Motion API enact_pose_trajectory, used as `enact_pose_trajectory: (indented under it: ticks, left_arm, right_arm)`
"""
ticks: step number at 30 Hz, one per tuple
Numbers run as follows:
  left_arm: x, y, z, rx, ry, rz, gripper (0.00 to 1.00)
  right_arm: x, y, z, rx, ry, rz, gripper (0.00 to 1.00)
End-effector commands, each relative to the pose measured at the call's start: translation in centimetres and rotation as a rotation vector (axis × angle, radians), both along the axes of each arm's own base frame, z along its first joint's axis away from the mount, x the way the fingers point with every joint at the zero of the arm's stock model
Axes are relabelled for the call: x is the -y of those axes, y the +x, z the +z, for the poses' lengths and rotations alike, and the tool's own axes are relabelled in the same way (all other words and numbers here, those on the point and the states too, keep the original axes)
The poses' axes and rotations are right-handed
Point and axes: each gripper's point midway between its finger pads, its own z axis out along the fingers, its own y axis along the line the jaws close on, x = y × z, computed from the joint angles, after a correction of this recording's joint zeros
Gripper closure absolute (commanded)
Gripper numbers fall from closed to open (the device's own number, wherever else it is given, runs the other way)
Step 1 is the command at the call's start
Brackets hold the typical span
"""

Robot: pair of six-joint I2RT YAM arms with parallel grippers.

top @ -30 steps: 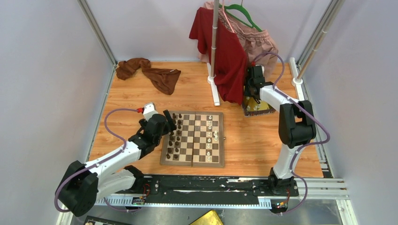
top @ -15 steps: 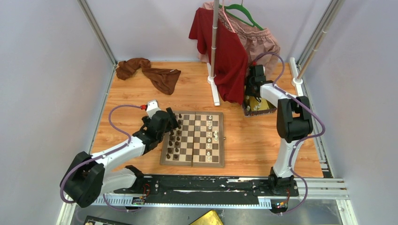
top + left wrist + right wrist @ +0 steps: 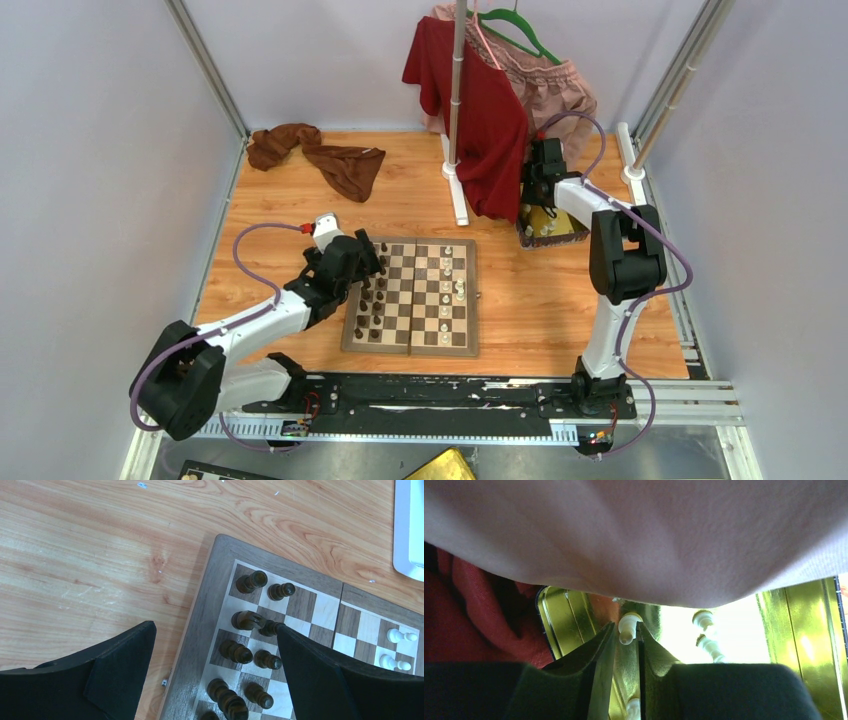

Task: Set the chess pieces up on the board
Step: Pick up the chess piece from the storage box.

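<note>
The board (image 3: 410, 351) lies mid-table, with dark chess pieces (image 3: 372, 295) on its left columns and white ones (image 3: 459, 290) on the right. My left gripper (image 3: 362, 258) hangs open over the board's far-left corner. In its wrist view the gripper (image 3: 214, 626) straddles dark pieces (image 3: 247, 620) and the board's border (image 3: 202, 605), holding nothing. My right gripper (image 3: 537, 200) reaches into the gold tray (image 3: 560, 228) under the hanging clothes. There the gripper (image 3: 625, 625) is closing on a white chess piece (image 3: 626, 628), with more white pieces (image 3: 703, 620) lying in the tray (image 3: 794, 630).
A clothes rack stands at the back on a white base (image 3: 455, 195), carrying a red shirt (image 3: 490, 120) and a pink garment (image 3: 555, 85) that drapes over my right wrist (image 3: 634, 540). A brown cloth (image 3: 330, 160) lies far left.
My left arm shifted a little toward the board's far-left corner and then held still. My right arm settled slightly into the tray, its jaws narrowing on the white piece.
</note>
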Motion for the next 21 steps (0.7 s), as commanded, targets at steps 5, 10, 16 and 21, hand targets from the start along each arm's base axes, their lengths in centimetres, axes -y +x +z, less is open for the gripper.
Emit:
enact_pose_trajectory:
  ticks: [5,10,16,21]
  left_arm:
    - [-0.1,0.9,1.9,0.055,-0.018,0.021,0.0]
    - [0.0,0.9,1.8,0.051,-0.014,0.02,0.0]
    - [0.1,1.0,1.7,0.049,-0.017,0.016,0.0]
    - [0.2,1.0,1.7,0.047,-0.016,0.013,0.0]
  right_arm:
    - [0.6,-0.5,-1.4,-0.04,0.004,-0.009,0.75]
    - [0.6,-0.7,-2.1,-0.061,0.008,-0.008,0.77]
    - [0.6,-1.0,-2.6,-0.074,0.007,-0.009,0.8]
    - [0.7,-1.1,-2.4,-0.073,-0.001,-0.014,0.9]
